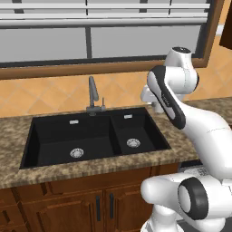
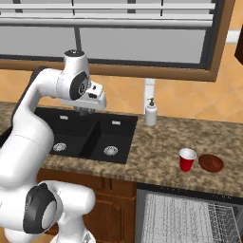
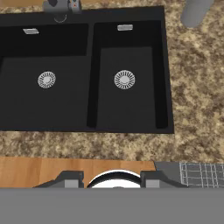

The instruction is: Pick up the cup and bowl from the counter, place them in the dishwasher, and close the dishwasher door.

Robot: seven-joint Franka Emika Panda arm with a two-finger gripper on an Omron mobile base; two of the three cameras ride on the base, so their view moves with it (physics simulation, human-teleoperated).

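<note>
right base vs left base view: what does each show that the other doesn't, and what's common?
Right base view only: the small red tapered plastic cup and the shallow dark reddish-brown bowl, side by side on the counter, a white soap bottle behind them, and the white wire rack of the open dishwasher below.

Left base view only: the grey faucet behind the sink.

Both: the black double-basin sink, the brown-speckled granite counter, the dark wooden cabinets, the window and the white arm raised over the sink.
</note>
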